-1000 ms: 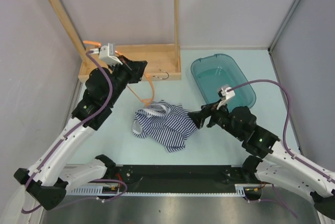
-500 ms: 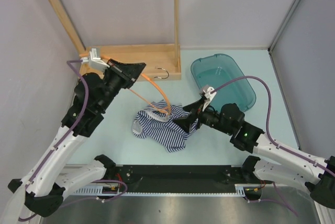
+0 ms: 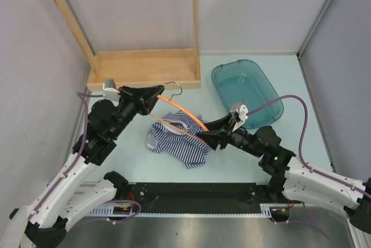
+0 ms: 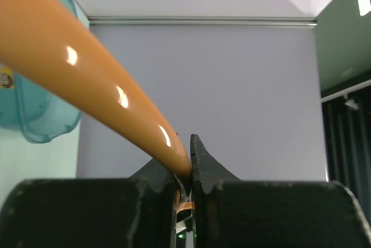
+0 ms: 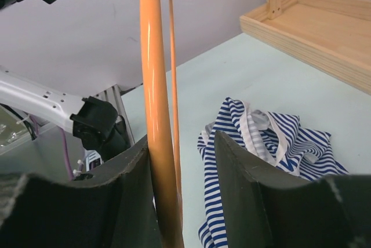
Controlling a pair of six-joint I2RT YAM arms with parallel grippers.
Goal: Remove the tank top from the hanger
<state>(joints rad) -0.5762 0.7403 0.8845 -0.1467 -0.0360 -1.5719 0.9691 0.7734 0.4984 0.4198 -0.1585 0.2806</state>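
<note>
The tank top (image 3: 179, 143) lies crumpled on the tabletop (image 3: 133, 143), just below the frame's centre. The orange hanger (image 3: 188, 115) slants over it. The left gripper (image 3: 157, 93) pinches the hanger's upper-left end. The right gripper (image 3: 202, 138) has its fingers spread around the lower-right end, with the rod against one finger (image 5: 136, 201).

The thin orange hanger (image 3: 186, 112), grey-hooked, is pinched near its hook in the left gripper (image 3: 157, 93) and is held slanting, one arm passed between the parted fingers of the right gripper (image 3: 203, 138). The navy-and-white striped tank top (image 3: 177, 142) is crumpled on the worktop (image 3: 133, 155) beneath it, beside the right gripper.
</note>
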